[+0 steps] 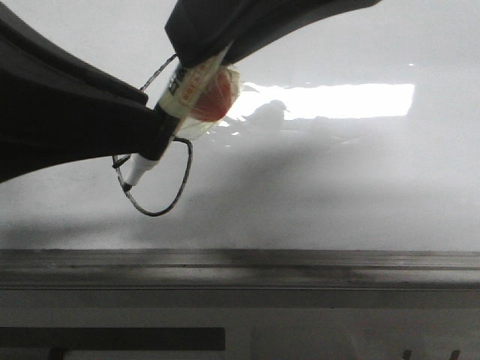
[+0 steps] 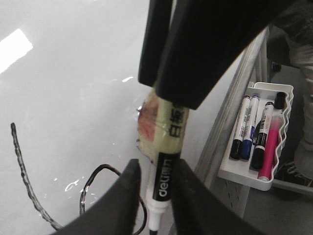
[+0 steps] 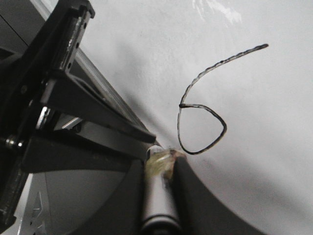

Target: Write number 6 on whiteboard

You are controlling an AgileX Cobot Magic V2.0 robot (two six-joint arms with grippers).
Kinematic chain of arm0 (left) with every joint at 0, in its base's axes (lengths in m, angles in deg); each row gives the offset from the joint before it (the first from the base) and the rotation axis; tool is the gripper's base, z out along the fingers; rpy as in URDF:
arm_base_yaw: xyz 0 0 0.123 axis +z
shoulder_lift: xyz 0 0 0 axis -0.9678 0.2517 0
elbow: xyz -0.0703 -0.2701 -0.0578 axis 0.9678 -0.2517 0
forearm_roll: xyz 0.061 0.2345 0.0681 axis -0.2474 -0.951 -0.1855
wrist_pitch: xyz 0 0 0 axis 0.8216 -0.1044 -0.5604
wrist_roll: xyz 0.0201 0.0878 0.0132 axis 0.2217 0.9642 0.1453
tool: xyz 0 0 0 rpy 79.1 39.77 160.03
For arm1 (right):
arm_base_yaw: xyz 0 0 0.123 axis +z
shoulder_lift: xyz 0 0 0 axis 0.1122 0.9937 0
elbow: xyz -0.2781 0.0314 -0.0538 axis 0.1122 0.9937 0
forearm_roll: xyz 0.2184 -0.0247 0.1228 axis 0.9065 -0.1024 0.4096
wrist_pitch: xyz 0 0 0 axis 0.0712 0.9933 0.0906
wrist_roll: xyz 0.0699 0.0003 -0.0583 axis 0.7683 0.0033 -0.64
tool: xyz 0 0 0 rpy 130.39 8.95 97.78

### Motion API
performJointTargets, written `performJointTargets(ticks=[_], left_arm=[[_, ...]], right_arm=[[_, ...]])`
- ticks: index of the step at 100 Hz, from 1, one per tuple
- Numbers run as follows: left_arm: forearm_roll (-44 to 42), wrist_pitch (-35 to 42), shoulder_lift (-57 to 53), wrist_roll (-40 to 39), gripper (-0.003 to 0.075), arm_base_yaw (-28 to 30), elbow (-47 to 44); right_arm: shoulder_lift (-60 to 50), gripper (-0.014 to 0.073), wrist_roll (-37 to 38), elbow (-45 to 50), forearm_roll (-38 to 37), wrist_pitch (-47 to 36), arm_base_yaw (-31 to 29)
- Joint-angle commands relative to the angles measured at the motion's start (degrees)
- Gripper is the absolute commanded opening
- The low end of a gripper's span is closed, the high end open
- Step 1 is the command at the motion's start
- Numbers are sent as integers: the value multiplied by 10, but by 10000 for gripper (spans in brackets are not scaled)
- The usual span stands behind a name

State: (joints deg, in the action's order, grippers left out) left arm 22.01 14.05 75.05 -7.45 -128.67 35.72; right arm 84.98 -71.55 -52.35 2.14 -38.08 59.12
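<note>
Glossy whiteboard (image 1: 337,195) carried the number 6 (image 3: 200,122) near its framed front edge; both grippers, left (image 2: 155,196) and right (image 3: 159,171), clamped one marker (image 1: 161,120), tip (image 1: 127,186) at the loop.

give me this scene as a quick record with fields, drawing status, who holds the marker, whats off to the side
surface: whiteboard, glossy, grey frame rail along its edge
drawing: number 6, loop closed, looks complete
tool: marker, taped around the barrel, uncapped, tip at the loop
left gripper: shut on the marker's lower barrel
right gripper: shut on the marker's rear end
side: white tray holding spare markers, outside the frame rail
</note>
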Motion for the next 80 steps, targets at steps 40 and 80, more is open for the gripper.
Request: performJointTargets(ticks=[40, 80], left_arm=[[37, 25, -1, -7, 273, -3, 19], [37, 12, -1, -7, 17, -3, 19]], right_arm=[[-14, -64, -8, -15, 19, -43, 1], [-14, -64, -8, -15, 19, -49, 17]])
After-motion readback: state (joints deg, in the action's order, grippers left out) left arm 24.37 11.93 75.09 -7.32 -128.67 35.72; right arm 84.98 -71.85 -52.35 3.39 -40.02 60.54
